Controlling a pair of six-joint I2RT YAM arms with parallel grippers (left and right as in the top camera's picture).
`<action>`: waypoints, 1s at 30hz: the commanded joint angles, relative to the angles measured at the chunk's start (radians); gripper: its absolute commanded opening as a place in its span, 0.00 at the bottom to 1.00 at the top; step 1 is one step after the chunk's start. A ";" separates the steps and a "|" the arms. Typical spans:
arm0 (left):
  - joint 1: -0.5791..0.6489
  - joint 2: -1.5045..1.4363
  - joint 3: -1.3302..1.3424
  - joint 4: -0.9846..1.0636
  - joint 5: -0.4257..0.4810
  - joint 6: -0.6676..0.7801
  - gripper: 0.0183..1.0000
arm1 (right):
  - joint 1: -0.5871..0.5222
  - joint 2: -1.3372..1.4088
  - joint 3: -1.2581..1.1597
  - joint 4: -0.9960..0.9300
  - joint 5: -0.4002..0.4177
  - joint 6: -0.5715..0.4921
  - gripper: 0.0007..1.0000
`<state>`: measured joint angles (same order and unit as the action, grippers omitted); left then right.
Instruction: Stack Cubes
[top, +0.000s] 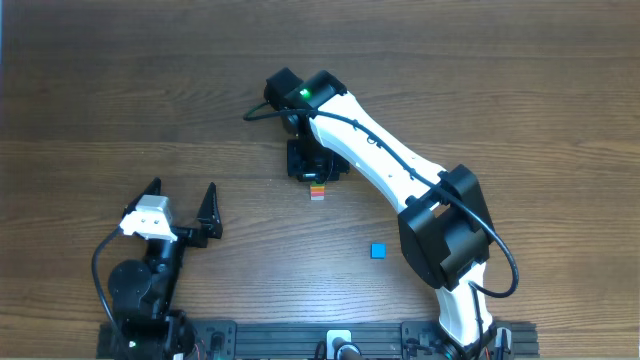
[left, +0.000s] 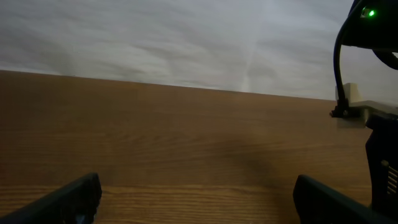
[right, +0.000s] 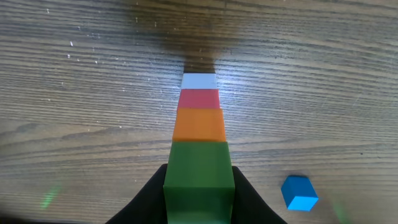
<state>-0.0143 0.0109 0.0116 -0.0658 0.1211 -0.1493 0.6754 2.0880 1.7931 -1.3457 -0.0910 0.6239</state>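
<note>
Overhead look at a wooden table (top: 120, 90) with two robot arms based along the near edge.

At the middle of the table, a slim tower of four cubes. From the bottom up: white cube (right: 199, 81) on the wood, then red cube (right: 200, 98), orange cube (right: 199, 124), and green cube (right: 199, 155) on top. Seen from the right wrist, stacked straight, sides roughly in line.

Directly above the tower, the right gripper (right: 199, 177), pointing down. Jaws closed against two opposite sides of the green cube, pinching it while seated on the orange one.

Near the tower, on the side toward the right arm's base, a single blue cube (top: 377, 250). Lying flat on the wood, apart from the tower, touching nothing.

Low on the left, close to its own base, the left gripper (top: 183, 187). Jaws spread wide, holding nothing, well apart from every cube.

Step in hand, as a judgement: setting the fourth cube in place, at the point of letting go. Most of the job apparently done, with only the blue cube left off the tower.

Next move, probably: opening the jaws evenly, with no sideways nudge, then lifting straight up until both fingers clear the green cube. After that, likely fetching the blue cube. Calls for a level, centred set-down and a light touch, given so tall and narrow a tower, easily toppled by a small push.
</note>
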 joint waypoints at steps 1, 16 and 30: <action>0.005 -0.008 -0.006 0.000 0.009 0.015 1.00 | -0.009 -0.005 -0.006 0.003 0.021 0.007 0.05; 0.005 -0.008 -0.006 0.000 0.009 0.015 1.00 | -0.008 -0.005 -0.009 0.004 0.022 0.007 0.17; 0.005 -0.008 -0.006 0.000 0.009 0.015 1.00 | -0.006 -0.005 -0.015 0.011 0.022 0.008 0.27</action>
<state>-0.0143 0.0109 0.0116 -0.0654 0.1211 -0.1493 0.6754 2.0880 1.7844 -1.3361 -0.0879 0.6258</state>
